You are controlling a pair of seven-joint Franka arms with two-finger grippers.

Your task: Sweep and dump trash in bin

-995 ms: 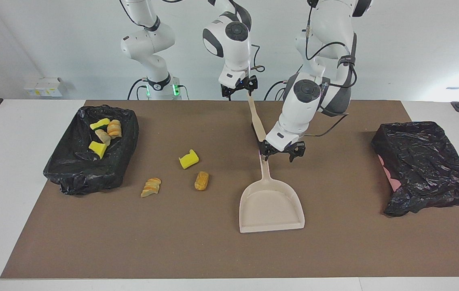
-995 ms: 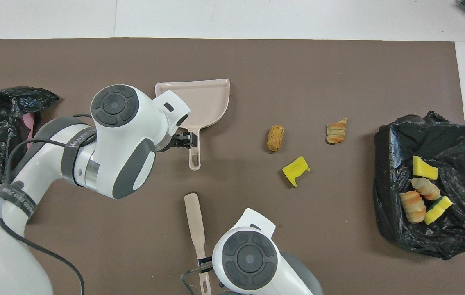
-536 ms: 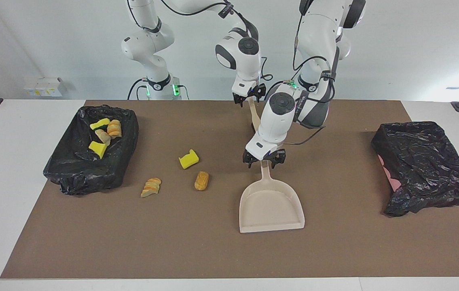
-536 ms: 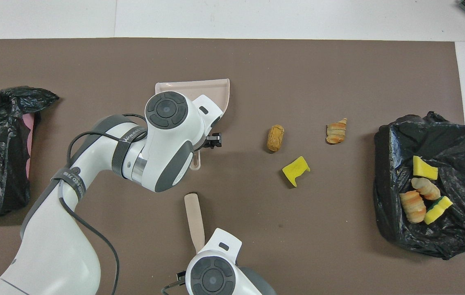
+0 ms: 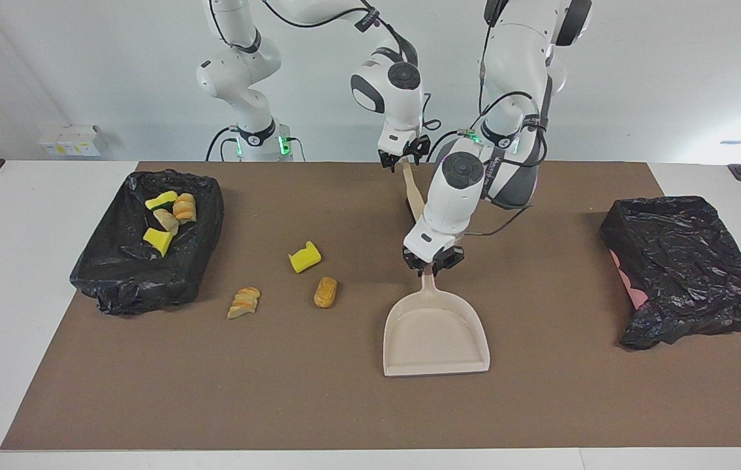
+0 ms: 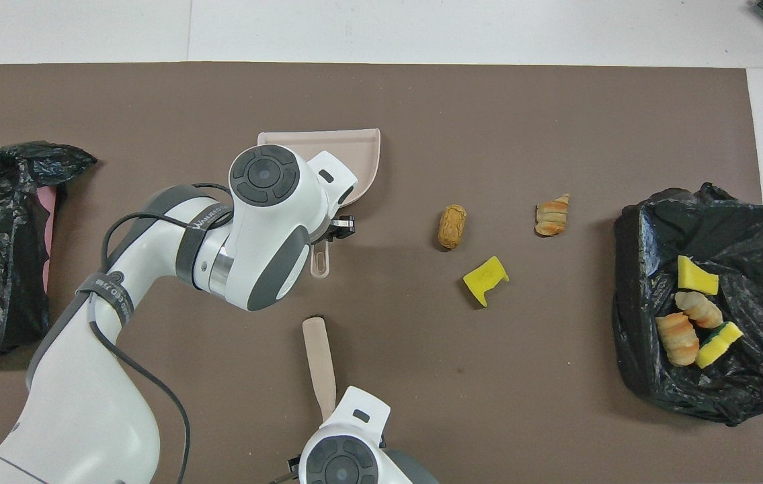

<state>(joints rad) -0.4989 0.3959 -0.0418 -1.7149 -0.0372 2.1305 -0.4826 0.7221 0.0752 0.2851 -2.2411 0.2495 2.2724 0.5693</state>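
The facing view shows the left gripper (image 5: 433, 261) down at the top of the thin handle of the flat beige plastic dustpan (image 5: 435, 333), with its fingertips pinched in on that handle. I think it holds the handle so it can slide the pan up to the trash and later tip it out. The pan lies flat on the brown worktop (image 5: 540, 391), with its wide open mouth pointing away from the left gripper. The right gripper (image 5: 403, 156) is up above the end of the long beige flat sweeping stick (image 5: 413, 192); it is wide open and does not grip it yet, and I cannot tell if it is closing. That stick looks like the tool for pushing trash into the pan. Three pieces of trash lie loose on the worktop beside the left gripper, toward the right arm's end: a bright yellow sponge chunk (image 5: 305, 256), a tan bread-like roll (image 5: 326, 292) and a striped orange bread-like piece (image 5: 244, 302). More trash already sits in the black bag-lined bin (image 5: 115, 274), past the loose pieces from the left gripper. A second black bag-covered box (image 5: 683, 267) sits at the left arm's end.
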